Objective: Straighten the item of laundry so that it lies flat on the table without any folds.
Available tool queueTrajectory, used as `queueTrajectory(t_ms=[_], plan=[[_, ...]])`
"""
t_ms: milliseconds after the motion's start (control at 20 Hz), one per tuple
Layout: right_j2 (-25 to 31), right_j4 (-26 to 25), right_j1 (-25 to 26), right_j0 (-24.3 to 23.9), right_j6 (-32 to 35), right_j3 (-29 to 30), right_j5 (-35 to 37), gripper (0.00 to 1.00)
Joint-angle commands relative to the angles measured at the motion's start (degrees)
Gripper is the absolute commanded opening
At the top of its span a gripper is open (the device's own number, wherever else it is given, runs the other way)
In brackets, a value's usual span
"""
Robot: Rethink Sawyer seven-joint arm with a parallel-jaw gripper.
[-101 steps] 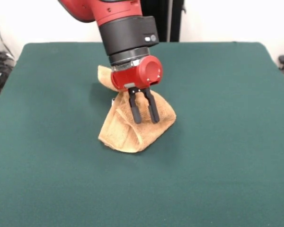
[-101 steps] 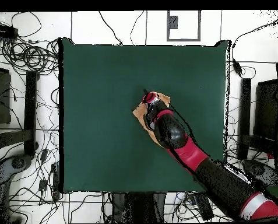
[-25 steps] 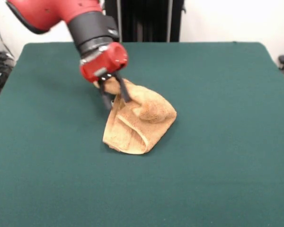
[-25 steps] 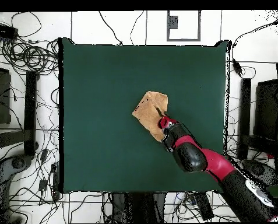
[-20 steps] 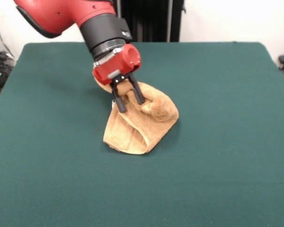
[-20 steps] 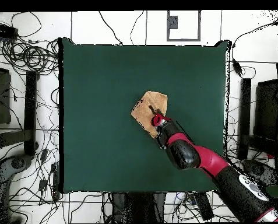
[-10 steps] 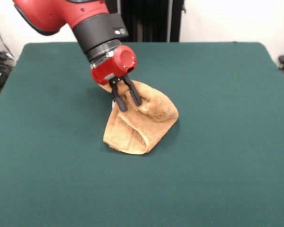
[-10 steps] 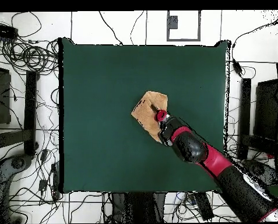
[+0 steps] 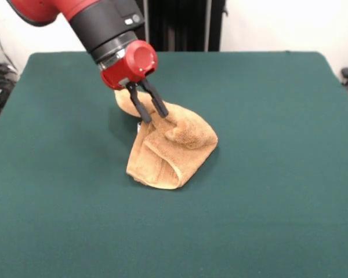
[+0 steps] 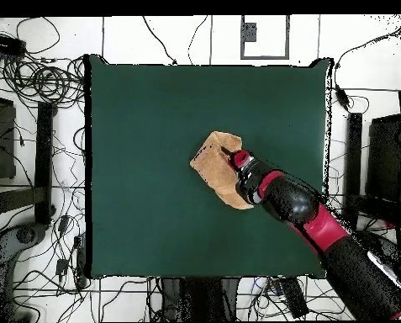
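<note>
Terry towel [image 9: 171, 147] lies bunched on the table [image 9: 267, 174]; your claw [image 9: 151, 113] hangs spread, so close on one upper fold, then pull outward

White tiled floor [image 10: 170, 38] all round, strewn with black cables [image 10: 35, 80] — a pale wall [image 9: 278, 23] beyond, dark stand [image 9: 185, 23] against it.

The towel [image 9: 171, 147] lies bunched mid-table [image 9: 278, 174], the claw [image 9: 151, 114] at its far edge.
</note>
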Motion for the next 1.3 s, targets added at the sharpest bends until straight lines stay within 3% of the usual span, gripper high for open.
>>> queueTrajectory(t_ms=[50,400,800,1050,1300], plan=[[5.20,9.15,-2.19,4.95,13.37,-0.44,3.88,1.00],[6.74,10.75,1.13,5.37,11.16,0.19,0.42,1.00],[-1.18,-3.97,-0.66,9.86,2.91,-2.95,-12.20,1.00],[4.36,-10.98,9.97,5.20,1.61,-5.15,-15.41,1.00],[6.94,-12.84,16.09,3.24,2.43,-7.48,-13.33,1.00]])
